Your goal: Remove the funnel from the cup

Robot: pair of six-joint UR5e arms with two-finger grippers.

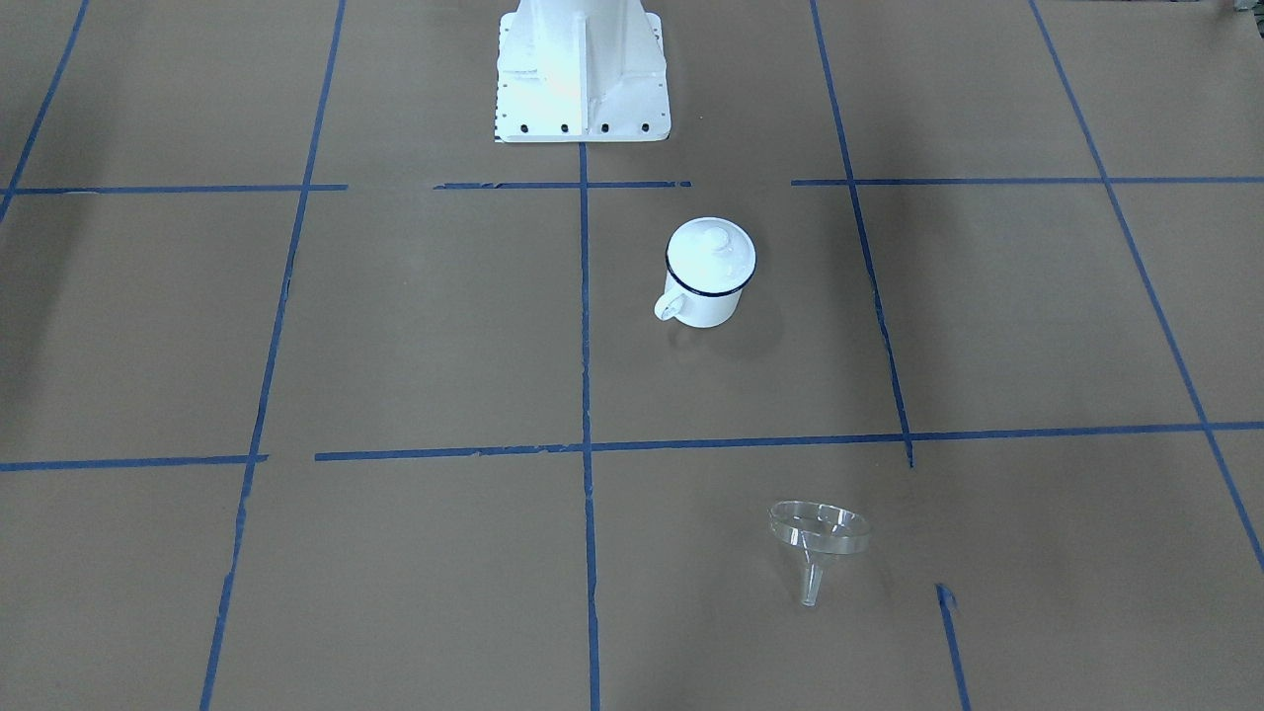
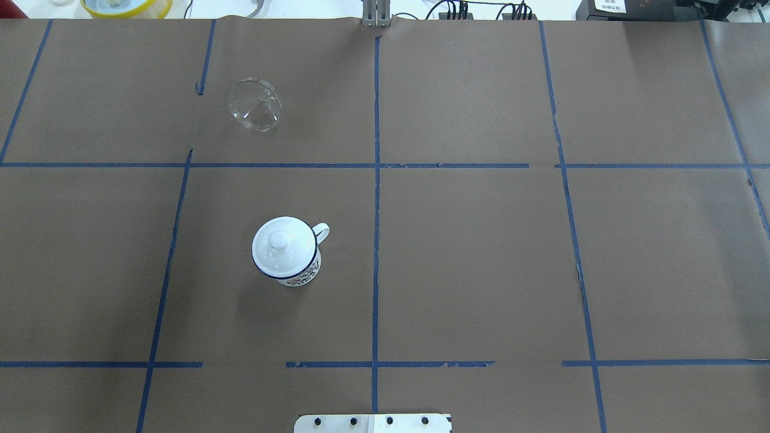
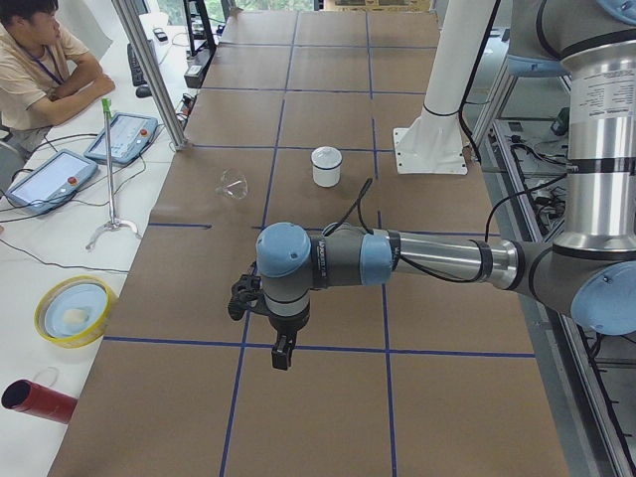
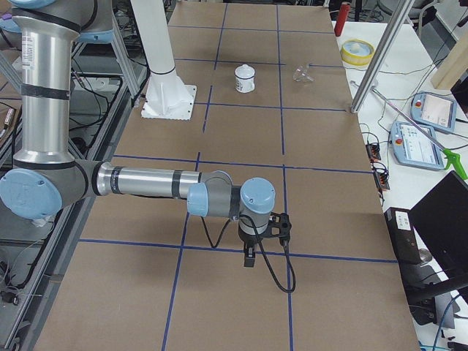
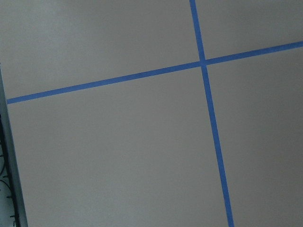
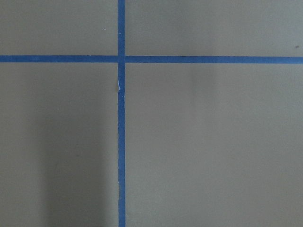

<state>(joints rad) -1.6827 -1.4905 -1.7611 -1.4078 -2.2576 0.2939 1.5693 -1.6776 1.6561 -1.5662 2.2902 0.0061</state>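
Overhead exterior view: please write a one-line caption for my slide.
Clear funnel lies on its side on the brown table, apart from the lidded white cup; no arm in view.

Glossy white enamel on the small blue-rimmed mug (image 1: 707,304) and its domed white lid (image 1: 711,255); smooth, clear, plastic-looking round funnel (image 1: 818,538); matt brown paper table cover (image 1: 434,326), slightly shiny blue tape lines (image 1: 585,326).

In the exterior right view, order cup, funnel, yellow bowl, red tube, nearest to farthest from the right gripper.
From the right gripper:
1. cup, mid-table.
2. funnel, slightly farther, operators' side.
3. yellow bowl, on the white desk.
4. red tube, far corner.
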